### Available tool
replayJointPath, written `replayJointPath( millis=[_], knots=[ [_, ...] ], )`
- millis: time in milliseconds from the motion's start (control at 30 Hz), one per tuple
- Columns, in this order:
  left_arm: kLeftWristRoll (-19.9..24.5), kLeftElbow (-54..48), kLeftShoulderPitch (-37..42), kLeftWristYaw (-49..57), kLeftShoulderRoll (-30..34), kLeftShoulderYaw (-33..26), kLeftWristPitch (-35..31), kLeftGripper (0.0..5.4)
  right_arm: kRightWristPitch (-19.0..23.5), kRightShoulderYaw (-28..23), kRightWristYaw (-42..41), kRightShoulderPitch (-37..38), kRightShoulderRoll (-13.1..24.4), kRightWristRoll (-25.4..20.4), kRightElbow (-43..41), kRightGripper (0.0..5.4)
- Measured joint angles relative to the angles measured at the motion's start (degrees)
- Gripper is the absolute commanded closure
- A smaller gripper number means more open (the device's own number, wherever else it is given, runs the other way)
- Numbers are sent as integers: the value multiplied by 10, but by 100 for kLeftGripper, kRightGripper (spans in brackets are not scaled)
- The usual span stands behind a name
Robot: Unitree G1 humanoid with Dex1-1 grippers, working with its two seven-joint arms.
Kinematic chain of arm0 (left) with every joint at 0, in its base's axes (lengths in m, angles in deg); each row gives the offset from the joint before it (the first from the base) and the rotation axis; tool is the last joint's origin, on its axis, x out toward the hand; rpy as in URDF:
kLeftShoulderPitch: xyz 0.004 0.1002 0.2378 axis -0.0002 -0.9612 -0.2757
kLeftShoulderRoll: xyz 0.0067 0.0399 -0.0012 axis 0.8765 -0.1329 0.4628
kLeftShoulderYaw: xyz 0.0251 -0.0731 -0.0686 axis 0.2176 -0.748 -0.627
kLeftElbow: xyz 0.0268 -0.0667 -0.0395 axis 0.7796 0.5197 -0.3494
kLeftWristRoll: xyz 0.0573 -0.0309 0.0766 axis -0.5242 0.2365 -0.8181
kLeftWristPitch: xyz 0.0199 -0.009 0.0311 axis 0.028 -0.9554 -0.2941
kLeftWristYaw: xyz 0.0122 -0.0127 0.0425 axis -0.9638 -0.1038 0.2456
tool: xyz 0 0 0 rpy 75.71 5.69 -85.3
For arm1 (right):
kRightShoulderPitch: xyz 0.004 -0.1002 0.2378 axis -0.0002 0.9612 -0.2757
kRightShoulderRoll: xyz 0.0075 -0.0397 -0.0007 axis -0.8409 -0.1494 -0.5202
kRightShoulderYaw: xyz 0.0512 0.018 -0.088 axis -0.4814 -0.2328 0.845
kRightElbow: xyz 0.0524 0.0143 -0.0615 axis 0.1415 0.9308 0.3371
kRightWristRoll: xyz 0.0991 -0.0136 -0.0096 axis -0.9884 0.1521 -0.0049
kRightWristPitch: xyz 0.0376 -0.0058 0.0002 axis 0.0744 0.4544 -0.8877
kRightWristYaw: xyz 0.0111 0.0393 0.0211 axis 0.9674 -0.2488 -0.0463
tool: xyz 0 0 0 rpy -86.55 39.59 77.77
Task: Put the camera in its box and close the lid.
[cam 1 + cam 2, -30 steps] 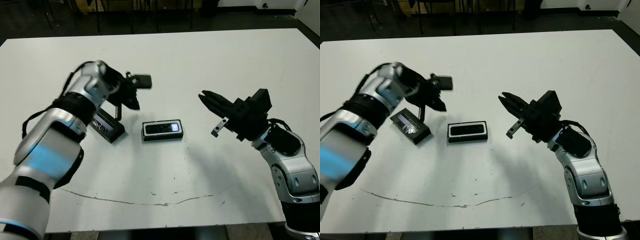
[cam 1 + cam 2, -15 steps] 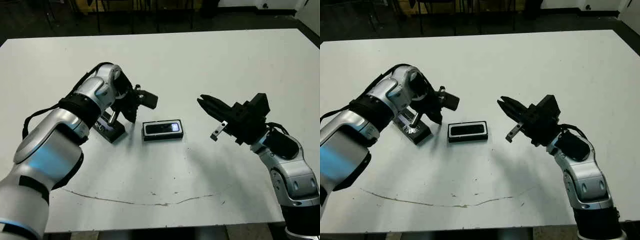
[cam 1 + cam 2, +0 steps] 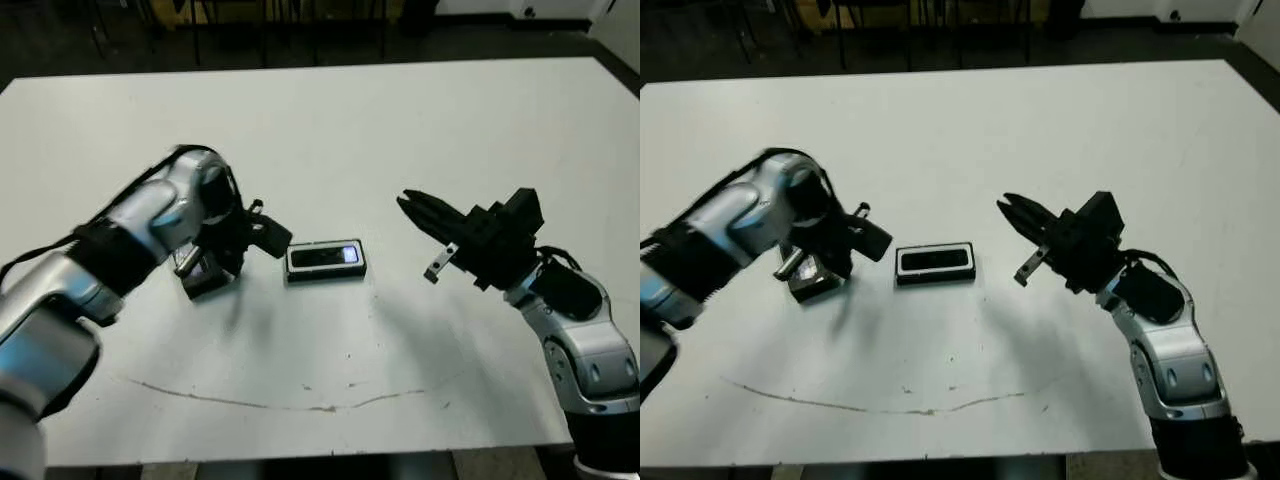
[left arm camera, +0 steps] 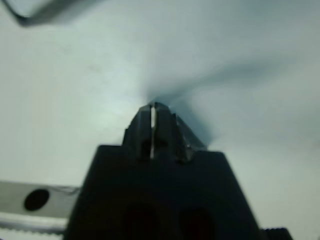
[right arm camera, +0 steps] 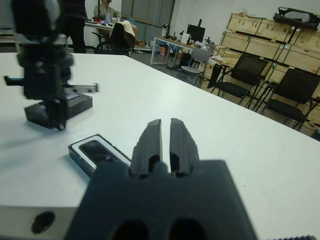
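While the camera [image 3: 324, 256] already lay inside the box [image 3: 326, 272], the empty, clenched left gripper [image 3: 236, 262] was pushing the lid [image 3: 205, 277] at nine o'clock; fetching it apparently came next, needing opened fingers.

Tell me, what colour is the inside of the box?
White, around the black camera in the box; left eye view shows it best.

Likely workshop or lab: stacked wooden crates [image 5: 255, 30], office chairs [image 5: 290, 92], monitor [image 5: 194, 33].
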Motion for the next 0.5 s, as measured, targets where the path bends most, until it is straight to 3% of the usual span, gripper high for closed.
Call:
replayJointPath(
  millis=[200, 500],
  knots=[
    [51, -45, -10, -2, 48, 28, -4, 540, 3, -1, 0, 0, 7, -4, 0, 538],
    [80, -65, -5, -2, 74, 57, -1, 540, 12, 1, 1, 0, 8, -5, 0, 538]
  ],
)
